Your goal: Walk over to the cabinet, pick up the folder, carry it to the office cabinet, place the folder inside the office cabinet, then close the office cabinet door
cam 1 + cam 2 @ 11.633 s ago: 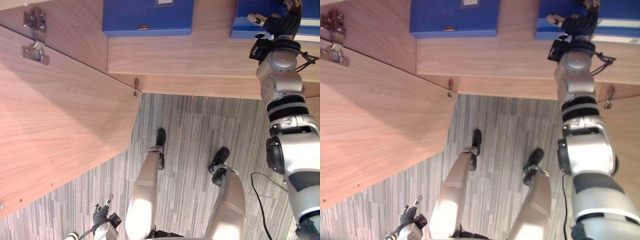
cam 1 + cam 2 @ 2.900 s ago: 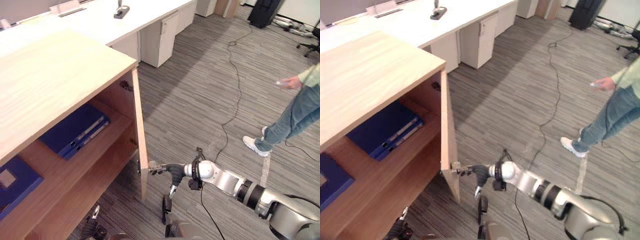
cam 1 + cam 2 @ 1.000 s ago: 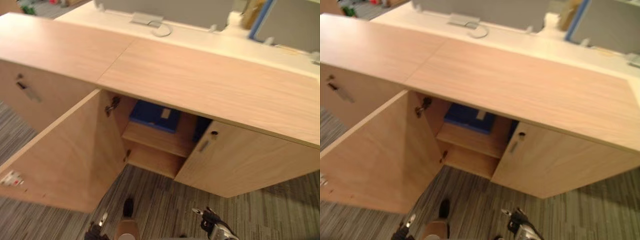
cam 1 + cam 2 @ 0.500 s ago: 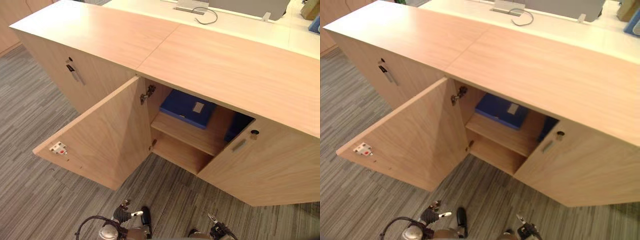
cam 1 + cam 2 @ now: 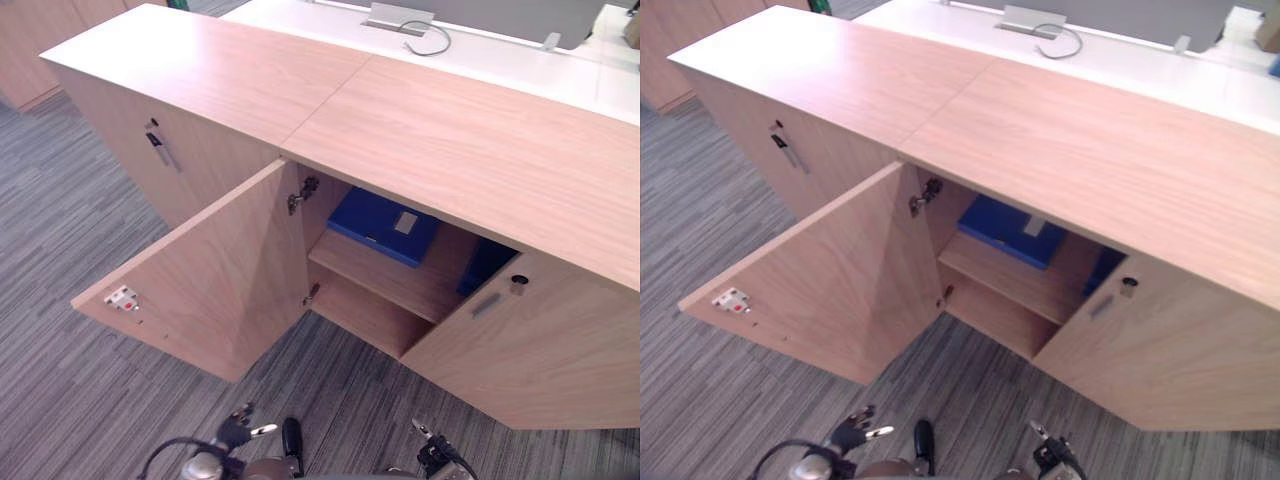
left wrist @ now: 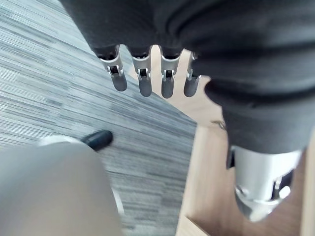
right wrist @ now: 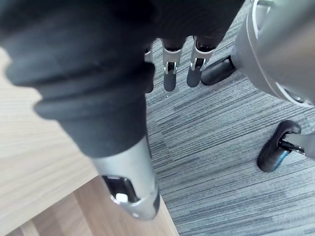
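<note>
Folder (image 5: 380, 222) lies on the shelf (image 5: 400, 282) inside the office cabinet (image 5: 450, 130), left hand (image 6: 144, 78) and right hand (image 7: 169, 74) dangle empty, fingers straight, in front of it, and that wide-open door (image 5: 215, 275) juts out, so a careless reach could clip it.

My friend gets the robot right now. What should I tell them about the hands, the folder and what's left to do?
Left hand: open, holding nothing.
Right hand: open, holding nothing.
Things: the blue folder lies flat on the upper shelf inside the cabinet. A second folder sits to its right, partly hidden by the right door.
Done: the folder is in the cabinet.
Left: the left door stands wide open and the right door is shut. Push the left door shut.
</note>
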### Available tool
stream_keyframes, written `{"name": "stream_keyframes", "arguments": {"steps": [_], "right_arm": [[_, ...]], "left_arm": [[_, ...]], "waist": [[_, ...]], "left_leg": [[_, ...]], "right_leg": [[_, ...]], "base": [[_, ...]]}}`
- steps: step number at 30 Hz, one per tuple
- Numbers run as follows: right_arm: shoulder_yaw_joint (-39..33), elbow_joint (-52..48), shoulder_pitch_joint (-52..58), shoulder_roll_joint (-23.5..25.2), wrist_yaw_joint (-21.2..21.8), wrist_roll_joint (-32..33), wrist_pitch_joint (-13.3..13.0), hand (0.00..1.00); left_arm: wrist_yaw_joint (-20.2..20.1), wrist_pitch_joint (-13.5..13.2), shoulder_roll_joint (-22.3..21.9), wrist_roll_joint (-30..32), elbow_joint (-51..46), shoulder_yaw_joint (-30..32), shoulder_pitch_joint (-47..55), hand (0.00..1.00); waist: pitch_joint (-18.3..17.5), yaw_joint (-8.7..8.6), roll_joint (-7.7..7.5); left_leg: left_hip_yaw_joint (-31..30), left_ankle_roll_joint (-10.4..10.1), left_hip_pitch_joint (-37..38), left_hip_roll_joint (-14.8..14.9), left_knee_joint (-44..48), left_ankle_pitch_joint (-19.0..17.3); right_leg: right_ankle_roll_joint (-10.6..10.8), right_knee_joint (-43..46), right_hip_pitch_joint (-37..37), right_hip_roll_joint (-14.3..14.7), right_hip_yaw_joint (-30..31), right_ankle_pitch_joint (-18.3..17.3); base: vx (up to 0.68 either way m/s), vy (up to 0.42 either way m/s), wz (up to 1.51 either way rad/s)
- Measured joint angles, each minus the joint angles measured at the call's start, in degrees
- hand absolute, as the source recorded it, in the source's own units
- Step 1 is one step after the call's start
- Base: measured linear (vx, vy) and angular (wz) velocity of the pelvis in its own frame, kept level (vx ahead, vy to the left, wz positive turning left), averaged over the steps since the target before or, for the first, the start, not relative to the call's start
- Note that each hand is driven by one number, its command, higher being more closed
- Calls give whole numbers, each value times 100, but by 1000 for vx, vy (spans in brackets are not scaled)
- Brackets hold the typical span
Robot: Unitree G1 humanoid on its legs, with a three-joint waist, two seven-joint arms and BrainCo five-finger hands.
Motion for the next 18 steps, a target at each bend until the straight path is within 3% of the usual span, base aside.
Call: {"name": "stream_keyframes", "arguments": {"steps": [3,8,13,18], "right_arm": [[-158,-23,114,-1,105,4,3,0],[-489,-25,472,28,161,17,8,0],[-491,-11,492,79,181,17,7,0],[-491,-4,470,185,186,15,10,0]], "left_arm": [[97,390,154,31,474,1323,280,0],[386,636,580,-761,293,3205,379,0],[592,635,1365,-1422,-143,3813,121,0],[818,630,1646,-1542,-427,3857,-274,0]], "waist": [[8,12,-32],[4,135,-112],[-82,209,-186],[-178,246,-195]], "left_leg": [[108,20,47,14,0,-97],[-10,62,67,-79,1,-242],[-36,3,181,-76,13,-298],[-12,-18,368,118,40,-323]], "right_leg": [[-34,-86,18,12,90,-21],[-135,-217,182,-9,-61,-81],[-141,-4,234,-54,-24,-69],[-261,486,151,7,75,12]], "base": [[12,-16,-26],[69,-18,15],[116,5,5],[88,-6,3]]}}
